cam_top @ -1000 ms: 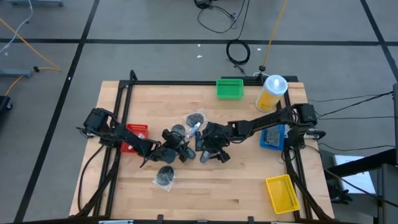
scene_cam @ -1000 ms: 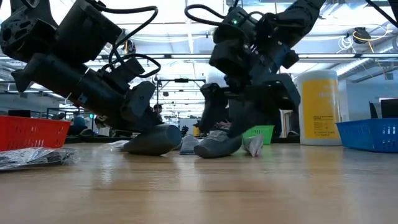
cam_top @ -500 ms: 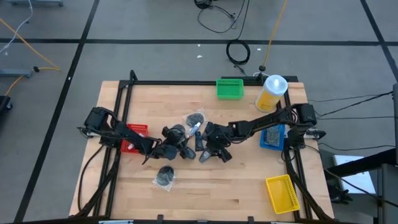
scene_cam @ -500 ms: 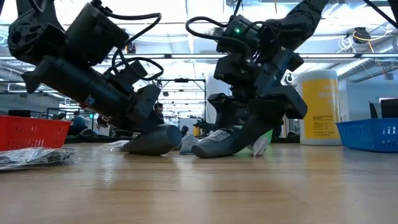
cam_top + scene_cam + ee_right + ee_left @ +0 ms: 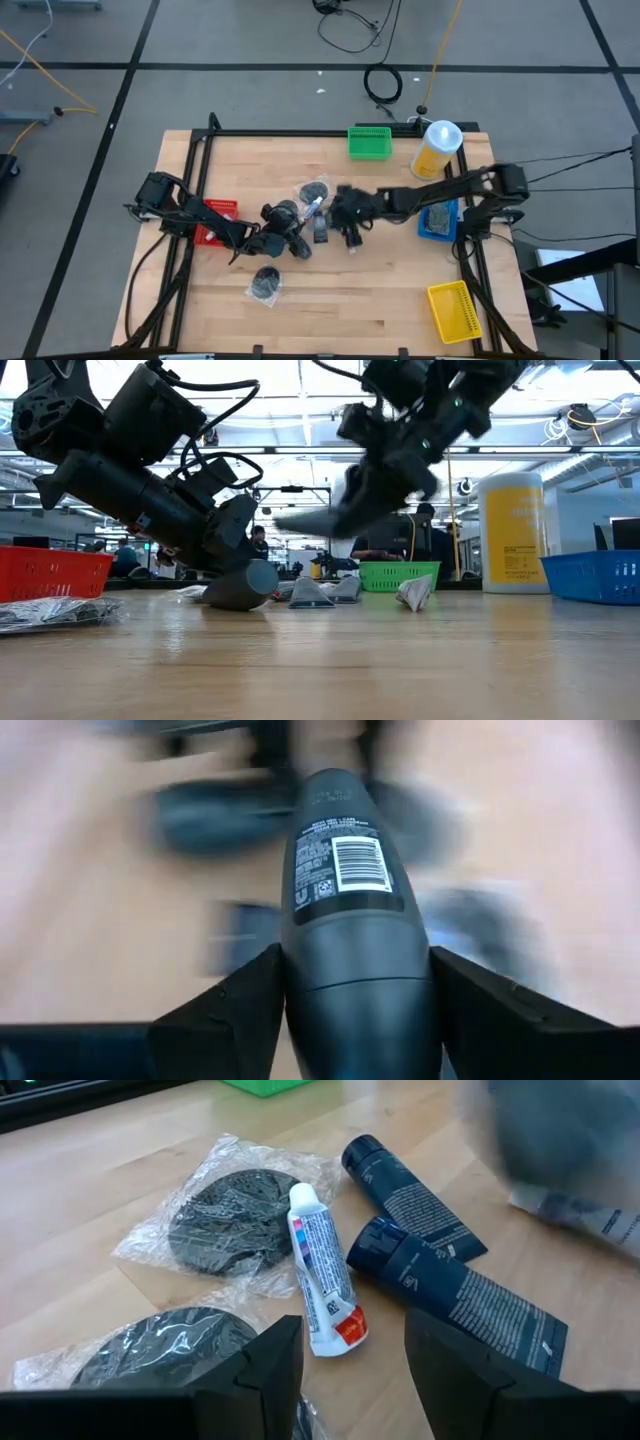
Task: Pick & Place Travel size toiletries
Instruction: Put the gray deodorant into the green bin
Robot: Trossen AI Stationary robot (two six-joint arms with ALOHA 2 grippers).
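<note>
right claw (image 5: 355, 1010): I've got it clamped on a dark grey roll-on (image 5: 350, 900), barcode label facing the wrist cam; fingers (image 5: 235, 1015) on both sides of it
roll-on: lifted clear of the table (image 5: 380, 290), above the pile, tilted in the low view (image 5: 335, 515)
right claw, high view (image 5: 345, 212): just right of the pile, between it and the blue basket (image 5: 437, 222)
left claw (image 5: 350, 1370): fingers (image 5: 265, 1375) apart, nothing between them; low over the table at the left edge of the pile, see high view (image 5: 285, 235)
pile: centre of table, right of the red basket (image 5: 215, 218)
pile contents, left wrist cam: two dark round packets in clear wrap, one farther (image 5: 225, 1225), one at the claw (image 5: 150, 1345); white tube (image 5: 320, 1270) lying between packet and tubes; two dark blue tubes, (image 5: 410, 1195) and (image 5: 460, 1295), ends touching
third packet (image 5: 266, 284): alone, apart from the pile, on the near side from the red basket
green basket (image 5: 369, 142): far edge of table, beyond the pile
yellow bottle (image 5: 437, 148): upright, just right of green basket
yellow basket (image 5: 451, 310): near right corner, well apart from the pile
low view: grey wedge shaped items (image 5: 312, 593) on the table under the raised roll-on; can't tell what they are
</note>
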